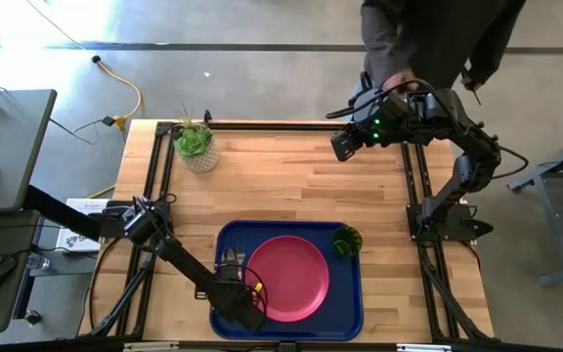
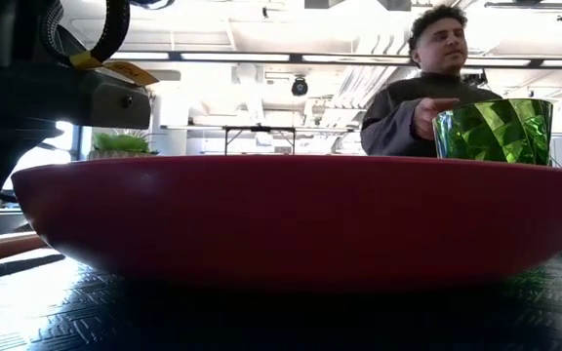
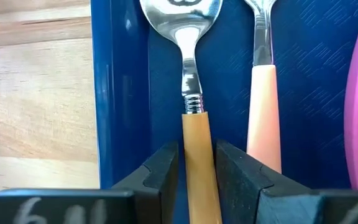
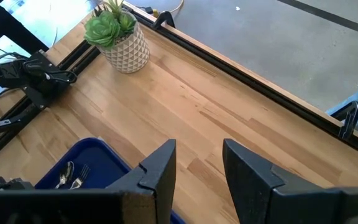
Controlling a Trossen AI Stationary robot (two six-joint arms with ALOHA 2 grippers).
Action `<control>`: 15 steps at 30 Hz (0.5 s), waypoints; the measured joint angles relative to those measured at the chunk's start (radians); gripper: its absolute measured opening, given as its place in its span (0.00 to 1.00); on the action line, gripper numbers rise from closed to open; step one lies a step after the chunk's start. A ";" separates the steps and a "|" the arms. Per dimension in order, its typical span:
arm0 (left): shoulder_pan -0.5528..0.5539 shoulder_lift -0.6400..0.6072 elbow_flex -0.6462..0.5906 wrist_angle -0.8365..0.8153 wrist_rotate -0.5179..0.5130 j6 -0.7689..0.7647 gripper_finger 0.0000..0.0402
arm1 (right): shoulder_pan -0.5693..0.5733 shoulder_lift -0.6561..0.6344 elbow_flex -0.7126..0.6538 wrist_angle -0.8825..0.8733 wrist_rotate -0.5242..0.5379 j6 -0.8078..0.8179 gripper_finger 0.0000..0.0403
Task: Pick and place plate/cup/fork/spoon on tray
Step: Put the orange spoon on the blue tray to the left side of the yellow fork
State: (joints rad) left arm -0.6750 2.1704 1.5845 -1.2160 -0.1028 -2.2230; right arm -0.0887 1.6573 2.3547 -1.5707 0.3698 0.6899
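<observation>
The dark blue tray [image 1: 350,293] lies at the table's near edge. On it sit the pink-red plate [image 1: 289,279] and, at its far right corner, the green cup [image 1: 347,241]. The spoon [image 3: 188,74] and the fork [image 3: 263,93] lie side by side on the tray floor, left of the plate. My left gripper [image 3: 196,146] points down over the spoon. It is open, with a finger close on each side of the orange handle [image 3: 197,162]. My right gripper [image 4: 199,146] hangs high over the table's far right, open and holding nothing.
A succulent in a pale pot [image 1: 195,147] stands at the table's far left corner. A person [image 1: 428,39] stands beyond the far edge, behind my right arm. Bare wood [image 1: 291,186] stretches between the tray and the far edge.
</observation>
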 joint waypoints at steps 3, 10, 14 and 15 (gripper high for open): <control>0.000 0.000 0.000 0.000 0.001 0.000 0.25 | 0.000 0.000 0.000 0.000 0.000 0.001 0.31; 0.000 0.001 0.004 -0.002 0.004 0.003 0.25 | 0.000 0.000 0.000 0.000 0.000 0.000 0.31; 0.001 0.001 0.005 -0.002 0.016 0.026 0.25 | 0.000 0.000 0.000 0.000 0.000 -0.002 0.31; 0.001 0.001 0.005 -0.002 0.017 0.026 0.25 | 0.000 0.000 0.000 0.000 0.000 -0.002 0.31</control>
State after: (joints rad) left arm -0.6743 2.1712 1.5894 -1.2182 -0.0860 -2.1966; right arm -0.0887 1.6573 2.3547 -1.5707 0.3702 0.6884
